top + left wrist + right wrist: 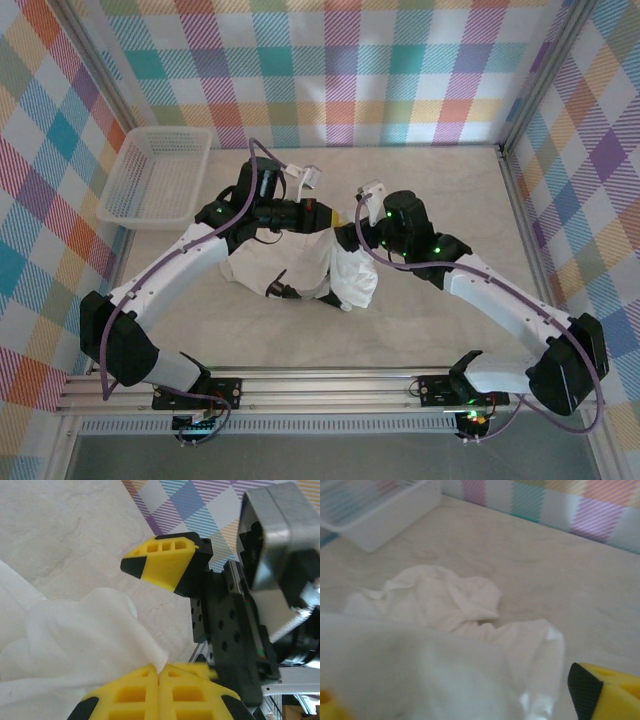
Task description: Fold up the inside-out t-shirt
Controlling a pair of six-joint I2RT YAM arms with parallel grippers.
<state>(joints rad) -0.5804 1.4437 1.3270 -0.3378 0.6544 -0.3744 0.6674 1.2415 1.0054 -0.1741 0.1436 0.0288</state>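
**Right of the basket, a bunched shirt pinched by one arm alone**

Well apart from the basket (155, 175), on its right and nearer the arms' bases, the inside-out t-shirt (300, 268) sits on the table (450, 200) as a crumpled white mound. It is not spread, and no fold has been made. The edge of the mound level with the basket's near rim rises to where the two grippers meet.

The left gripper (312, 210) is clamped fully closed. Its own camera shows a peak of thin fabric nipped in the seam between its yellow fingers (130, 695). The right gripper (345, 228), on the side of the shirt away from the basket, has its jaws spread wide and grips nothing. One of its fingers (162, 562) stands clear above the cloth.

This looks like the sorting-out stage before any folding. The next move calls for the right gripper to take a fresh hold on a hem or shoulder away from the left's pinch, so the pair can draw the cloth out flat.

From overhead only part of the outline reads, with a dark patch at the edge nearest the arms' bases, possibly the tag. The arms cover the pinch there, but the left wrist view makes it plain. The blurred right wrist view shows the basket (380, 515) beyond loose folds, and cloth lies close between that gripper's (465, 700) tips
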